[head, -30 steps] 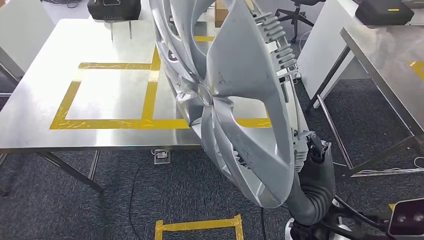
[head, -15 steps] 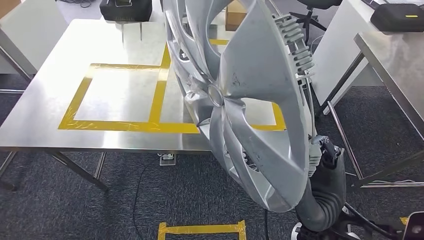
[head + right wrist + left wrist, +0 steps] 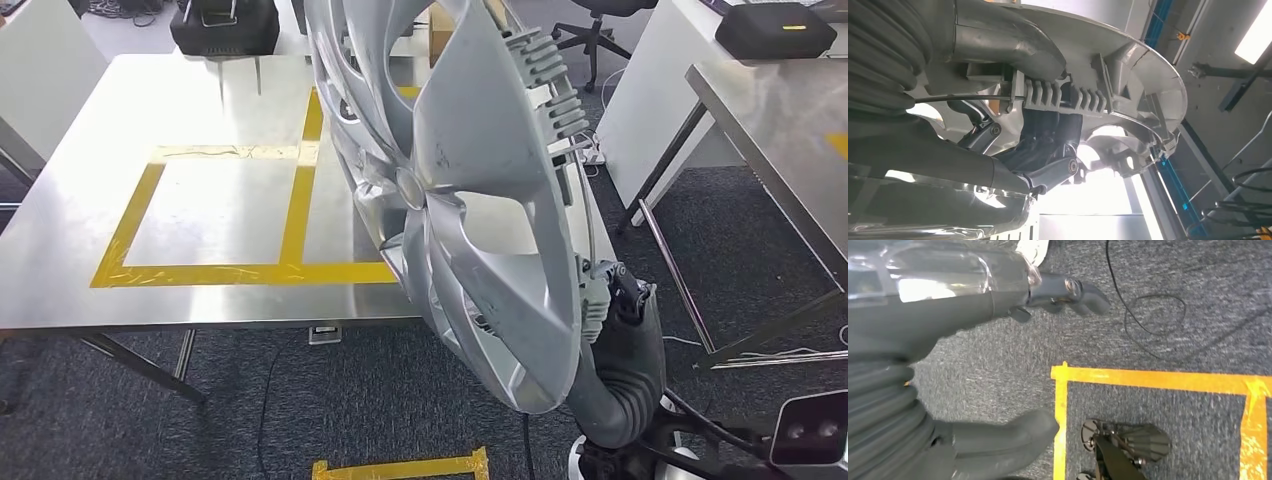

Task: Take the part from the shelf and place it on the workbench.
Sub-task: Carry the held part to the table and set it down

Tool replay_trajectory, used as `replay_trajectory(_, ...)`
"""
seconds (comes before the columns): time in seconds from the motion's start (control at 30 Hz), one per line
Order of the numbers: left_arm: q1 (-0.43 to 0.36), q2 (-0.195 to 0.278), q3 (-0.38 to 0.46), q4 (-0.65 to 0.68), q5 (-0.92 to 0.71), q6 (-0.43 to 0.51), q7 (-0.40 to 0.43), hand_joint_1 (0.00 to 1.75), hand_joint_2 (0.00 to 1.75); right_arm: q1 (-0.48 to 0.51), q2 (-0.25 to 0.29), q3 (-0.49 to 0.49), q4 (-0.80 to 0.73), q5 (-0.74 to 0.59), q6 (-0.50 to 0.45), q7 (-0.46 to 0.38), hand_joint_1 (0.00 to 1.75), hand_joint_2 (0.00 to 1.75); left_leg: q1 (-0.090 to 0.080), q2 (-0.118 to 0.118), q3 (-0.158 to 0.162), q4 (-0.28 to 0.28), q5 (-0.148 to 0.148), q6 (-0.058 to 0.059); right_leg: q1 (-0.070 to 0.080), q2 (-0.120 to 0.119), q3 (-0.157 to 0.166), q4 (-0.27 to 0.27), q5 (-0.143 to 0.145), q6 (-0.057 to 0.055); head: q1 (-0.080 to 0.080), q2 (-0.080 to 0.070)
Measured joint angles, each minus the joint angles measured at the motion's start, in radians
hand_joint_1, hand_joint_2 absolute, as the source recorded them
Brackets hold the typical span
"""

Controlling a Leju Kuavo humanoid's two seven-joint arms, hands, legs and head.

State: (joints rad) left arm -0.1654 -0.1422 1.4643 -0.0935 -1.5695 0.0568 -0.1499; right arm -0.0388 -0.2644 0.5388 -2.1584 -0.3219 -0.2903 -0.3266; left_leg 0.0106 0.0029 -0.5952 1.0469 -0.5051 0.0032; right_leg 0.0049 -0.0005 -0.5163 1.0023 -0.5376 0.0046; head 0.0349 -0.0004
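Observation:
The part is a large silver wheel cover point(image 3: 470, 180), held upright and edge-on close in front of me in the head view. My right hand point(image 3: 615, 300) grips its lower rim from behind. In the right wrist view the dark fingers point(image 3: 1048, 140) wrap the ribbed clips on the wheel cover's point(image 3: 1108, 60) back side. The steel workbench point(image 3: 200, 200), marked with yellow tape rectangles, stands just ahead, and the cover hides its right part. My left hand point(image 3: 948, 305) hangs over the grey carpet, fingers apart and holding nothing.
A black case point(image 3: 225, 25) and a cardboard box point(image 3: 440, 25) sit at the workbench's far edge. A second steel table point(image 3: 780, 110) with another black case point(image 3: 775, 28) stands to the right. Yellow floor tape point(image 3: 400, 467) and a cable lie before the bench.
The whole picture swayed right, then back left, and the workbench now sits slightly lower in the head view: the camera moved. The wheel cover stays in my right hand.

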Motion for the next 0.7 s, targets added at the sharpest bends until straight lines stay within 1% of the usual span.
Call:
replay_trajectory(0.03, 0.001, 0.000, 0.000, 0.000, 0.000, 0.000, 0.000, 0.00, 1.75, 0.000, 0.000, 0.000, 0.000, 0.000, 0.000, 0.000, 1.75, 1.75, 0.001, 0.000, 0.002, -0.002, -0.001, 0.005, -0.001, 0.000, 0.001, 0.003, -0.005, 0.004, 0.003, 0.000)
replay_trajectory(0.07, 0.000, 0.000, 0.000, 0.000, 0.000, 0.000, 0.000, 0.00, 1.75, 0.000, 0.000, -0.001, 0.000, 0.000, 0.000, 0.000, 1.75, 1.75, 0.004, 0.000, 0.005, -0.004, -0.003, 0.010, -0.002, 0.000, -0.005, 0.019, -0.017, 0.009, 0.007, 0.000)
replay_trajectory(0.1, 0.000, -0.001, 0.000, 0.000, 0.000, 0.000, 0.000, 0.00, 1.75, 0.000, 0.000, -0.001, 0.000, 0.000, 0.000, 0.000, 1.75, 1.75, 0.006, 0.001, 0.009, -0.006, -0.005, 0.015, -0.004, 0.000, -0.022, 0.054, -0.036, 0.015, 0.011, 0.000)
replay_trajectory(0.13, -0.001, -0.001, 0.000, 0.000, 0.000, 0.000, -0.001, 0.00, 1.75, 0.000, 0.000, -0.001, 0.000, 0.000, 0.000, 0.000, 1.75, 1.75, 0.007, 0.002, 0.012, -0.006, -0.007, 0.020, -0.006, 0.000, -0.050, 0.109, -0.061, 0.020, 0.018, 0.000)
replay_trajectory(0.17, -0.001, -0.001, 0.000, 0.000, 0.000, 0.000, -0.001, 0.00, 1.75, 0.000, 0.000, -0.001, 0.000, 0.000, 0.000, 0.000, 1.75, 1.75, 0.007, 0.003, 0.015, -0.006, -0.011, 0.023, -0.008, 0.000, -0.088, 0.177, -0.087, 0.025, 0.024, 0.000)
replay_trajectory(0.2, -0.001, -0.001, 0.000, 0.000, 0.000, 0.000, -0.001, 0.00, 1.75, 0.000, 0.000, -0.001, 0.000, 0.000, 0.000, 0.000, 1.75, 1.75, 0.007, 0.005, 0.017, -0.006, -0.014, 0.025, -0.010, 0.000, -0.126, 0.240, -0.105, 0.028, 0.029, 0.000)
replay_trajectory(0.23, -0.001, -0.001, 0.000, 0.000, 0.000, 0.000, -0.001, 0.00, 1.75, 0.001, 0.000, -0.001, 0.001, 0.000, 0.000, 0.000, 1.75, 1.75, 0.007, 0.005, 0.021, -0.006, -0.018, 0.025, -0.012, 0.000, -0.155, 0.281, -0.109, 0.029, 0.033, 0.000)
replay_trajectory(0.27, 0.000, -0.001, 0.000, 0.000, 0.000, 0.000, -0.001, 0.00, 1.75, 0.001, 0.000, -0.001, 0.001, 0.000, 0.000, 0.000, 1.75, 1.75, 0.006, 0.006, 0.027, -0.006, -0.023, 0.025, -0.012, 0.000, -0.166, 0.285, -0.090, 0.027, 0.036, 0.000)
replay_trajectory(0.3, 0.000, -0.001, 0.000, 0.000, 0.000, 0.000, -0.001, 0.00, 1.75, 0.002, 0.000, -0.001, 0.001, 0.000, 0.000, 0.000, 1.75, 1.75, 0.006, 0.005, 0.034, -0.006, -0.028, 0.024, -0.012, 0.001, -0.160, 0.253, -0.053, 0.023, 0.041, 0.000)
replay_trajectory(0.33, -0.001, -0.001, 0.000, 0.000, 0.000, 0.000, -0.001, 0.00, 1.75, 0.002, 0.000, -0.001, 0.001, 0.000, 0.000, 0.000, 1.75, 1.75, 0.005, 0.004, 0.042, -0.007, -0.033, 0.022, -0.010, 0.001, -0.139, 0.191, -0.004, 0.015, 0.045, 0.000)
replay_trajectory(0.37, -0.001, -0.002, 0.000, 0.000, 0.000, 0.000, -0.002, 0.00, 1.75, 0.002, 0.000, -0.002, 0.001, 0.000, 0.000, 0.000, 1.75, 1.75, 0.004, 0.004, 0.049, -0.007, -0.037, 0.020, -0.008, 0.002, -0.114, 0.130, 0.033, 0.006, 0.047, 0.000)
replay_trajectory(0.4, -0.002, -0.004, 0.000, 0.000, 0.000, 0.000, -0.003, 0.00, 1.75, 0.001, 0.000, -0.003, 0.000, 0.000, 0.000, 0.000, 1.75, 1.75, 0.004, 0.003, 0.053, -0.008, -0.040, 0.016, -0.004, 0.003, -0.094, 0.079, 0.056, -0.004, 0.048, 0.000)
replay_trajectory(0.43, -0.003, -0.005, 0.000, 0.000, 0.000, 0.001, -0.005, 0.00, 1.75, 0.001, 0.000, -0.003, 0.000, 0.000, 0.000, 0.000, 1.75, 1.75, 0.005, 0.003, 0.054, -0.009, -0.042, 0.012, 0.000, 0.003, -0.081, 0.048, 0.063, -0.013, 0.049, 0.000)
replay_trajectory(0.47, -0.003, -0.007, 0.000, 0.000, 0.000, 0.001, -0.007, 0.00, 1.75, 0.001, -0.001, -0.004, 0.000, 0.000, 0.000, -0.001, 1.75, 1.75, 0.006, 0.003, 0.052, -0.010, -0.043, 0.006, 0.004, 0.003, -0.076, 0.037, 0.056, -0.020, 0.049, 0.000)
replay_trajectory(0.5, -0.004, -0.007, 0.000, 0.000, 0.000, 0.002, -0.008, 0.00, 1.75, 0.001, 0.000, -0.005, 0.000, 0.000, 0.000, -0.001, 1.75, 1.75, 0.006, 0.003, 0.050, -0.009, -0.045, 0.003, 0.004, 0.003, -0.073, 0.026, 0.055, -0.021, 0.052, 0.000)
replay_trajectory(0.53, -0.003, -0.008, 0.000, 0.000, 0.000, 0.002, -0.010, 0.00, 1.75, 0.001, 0.000, -0.005, 0.000, 0.000, 0.000, -0.001, 1.75, 1.75, 0.004, 0.004, 0.049, -0.010, -0.046, 0.007, 0.003, 0.002, -0.072, 0.020, 0.051, -0.008, 0.052, 0.000)
replay_trajectory(0.6, -0.003, -0.009, 0.000, 0.000, 0.000, 0.003, -0.010, 0.00, 1.75, 0.003, -0.001, -0.005, 0.000, 0.000, 0.000, -0.001, 1.75, 1.75, 0.000, 0.005, 0.052, -0.011, -0.048, 0.015, -0.002, 0.002, -0.069, 0.011, 0.050, 0.017, 0.045, 0.000)
replay_trajectory(0.63, -0.003, -0.008, 0.000, 0.000, 0.000, 0.004, -0.009, 0.00, 1.75, 0.003, -0.001, -0.005, 0.000, 0.000, 0.000, -0.001, 1.75, 1.75, -0.001, 0.004, 0.054, -0.015, -0.047, 0.018, -0.003, 0.001, -0.068, 0.011, 0.048, 0.026, 0.040, 0.000)
replay_trajectory(0.7, -0.003, -0.008, 0.000, 0.000, 0.000, 0.004, -0.008, 0.00, 1.75, 0.004, -0.002, -0.005, 0.000, 0.000, 0.000, -0.001, 1.75, 1.75, -0.001, 0.002, 0.058, -0.021, -0.046, 0.015, -0.003, 0.000, -0.066, 0.011, 0.046, 0.020, 0.030, 0.000)
